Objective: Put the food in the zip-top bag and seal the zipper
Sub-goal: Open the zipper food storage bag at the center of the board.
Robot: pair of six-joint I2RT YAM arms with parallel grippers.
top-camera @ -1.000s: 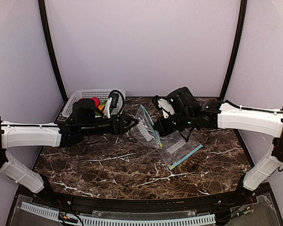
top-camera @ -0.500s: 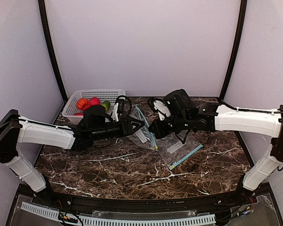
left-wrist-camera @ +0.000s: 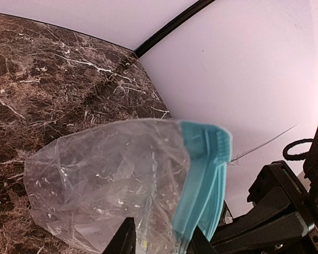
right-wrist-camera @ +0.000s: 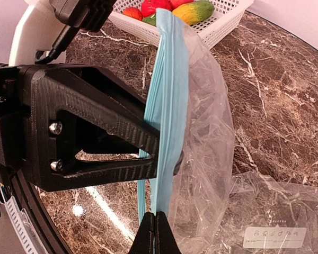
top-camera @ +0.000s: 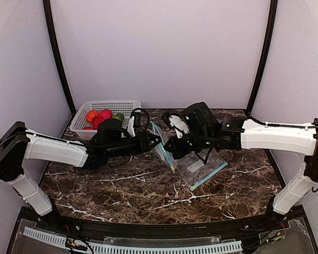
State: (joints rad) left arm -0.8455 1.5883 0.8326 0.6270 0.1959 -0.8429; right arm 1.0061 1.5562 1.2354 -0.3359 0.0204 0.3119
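Meanwhile the left gripper [top-camera: 155,141] had stayed at the mouth of the zip-top bag [left-wrist-camera: 111,180], jaws narrowing over the last second. They now straddled the teal zipper strip [right-wrist-camera: 161,106]; whether they pinched it yet couldn't be told. The right gripper [right-wrist-camera: 155,228] was fingers together, clamped on the same strip from the other side, holding the bag upright over the marble table [top-camera: 148,196]. A second bag [top-camera: 204,166] lay flat just beside it. The toy fruits [top-camera: 102,116] all sat in the basket, far left, none bagged. Judged: a two-sided hold to pull the mouth open; loading not started.
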